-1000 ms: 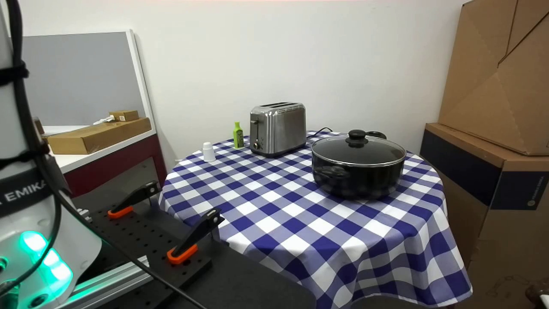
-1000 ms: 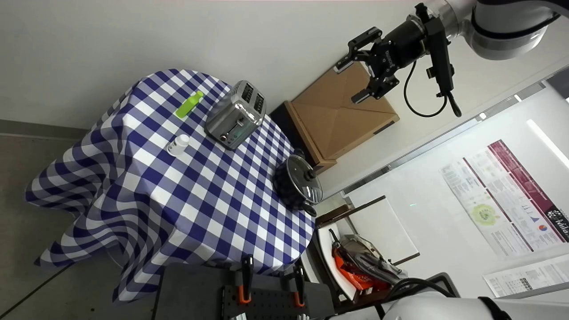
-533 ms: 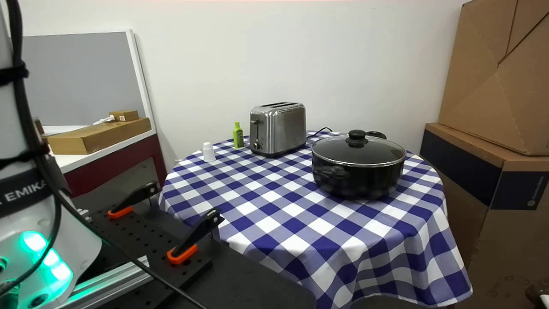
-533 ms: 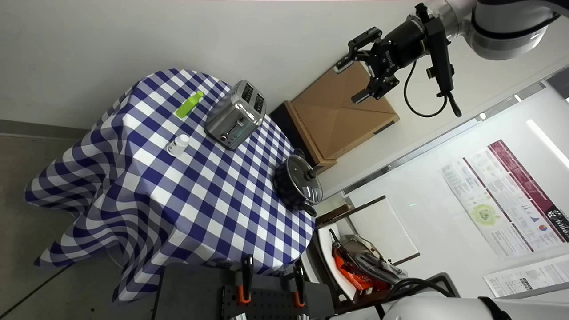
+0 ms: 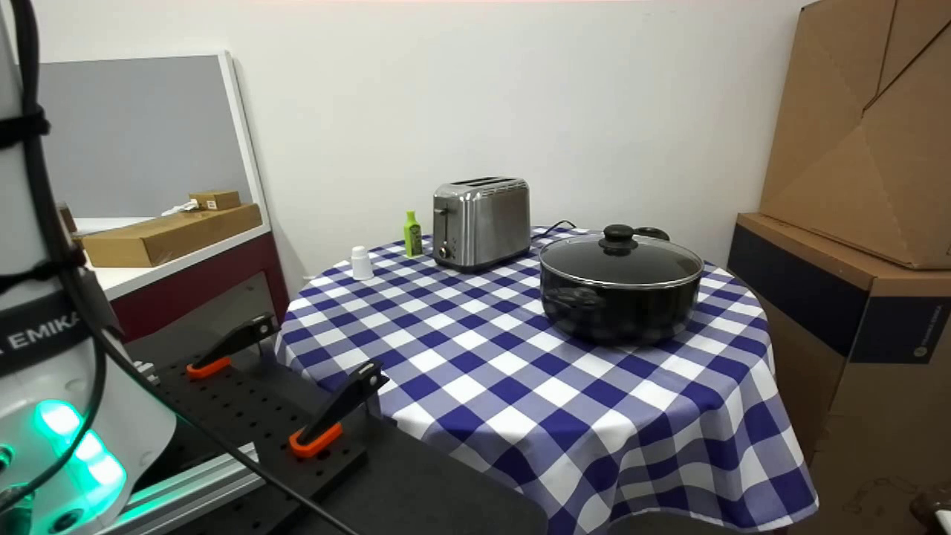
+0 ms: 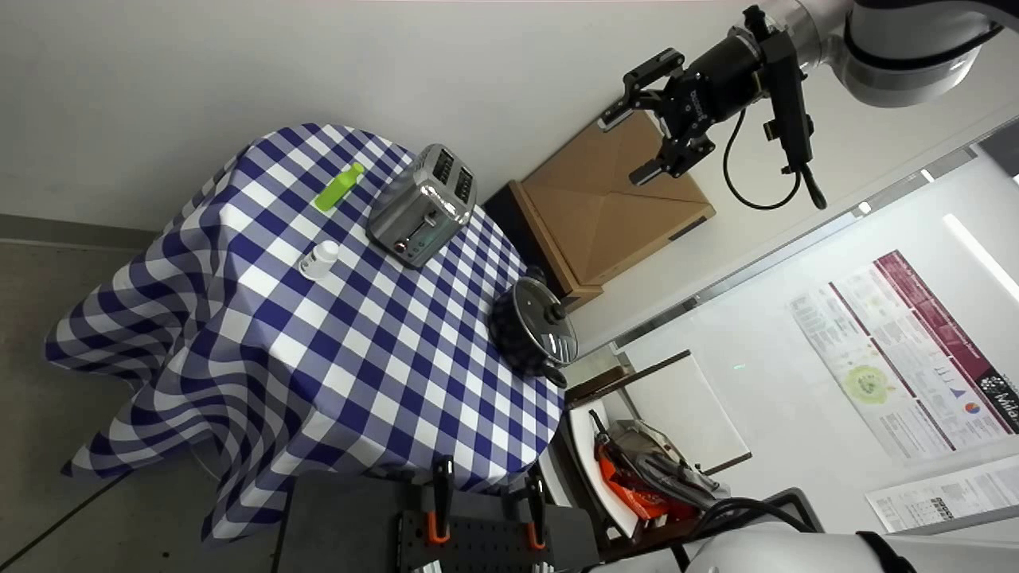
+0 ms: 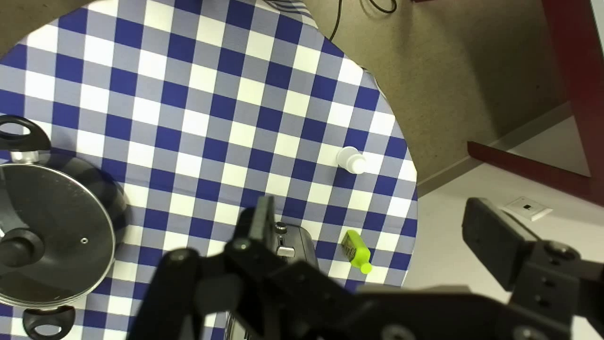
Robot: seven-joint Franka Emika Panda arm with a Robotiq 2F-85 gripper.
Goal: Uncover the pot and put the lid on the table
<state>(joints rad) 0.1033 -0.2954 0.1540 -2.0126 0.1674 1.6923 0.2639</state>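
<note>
What invites trouble first is the knob [image 5: 618,239], the rounded hold on the glass lid [image 5: 622,270] covering the black pot [image 5: 620,318]: coming down off its centre would probably shove the lid askew, or make a pinch slip on that curve. The pot stands near the edge of the bench [image 5: 475,371] beside the stacked cardboard boxes [image 5: 862,171], so a lid raised tilted might slide past that edge. A low approach could clip the steel toaster [image 5: 494,223], partly hidden by one jaw in the wrist view, near the edge along the wall [image 5: 356,134]. Setting the lid down close to the white bottle [image 5: 362,264] or green bottle [image 5: 413,236], near the edge opposite the boxes, could topple either. As for the claw [image 6: 629,146], its jaws stand wide apart, close to their full spread as far as I can judge, with nothing held and nothing touched; it hangs high above the bench, well apart from the lid.
</note>
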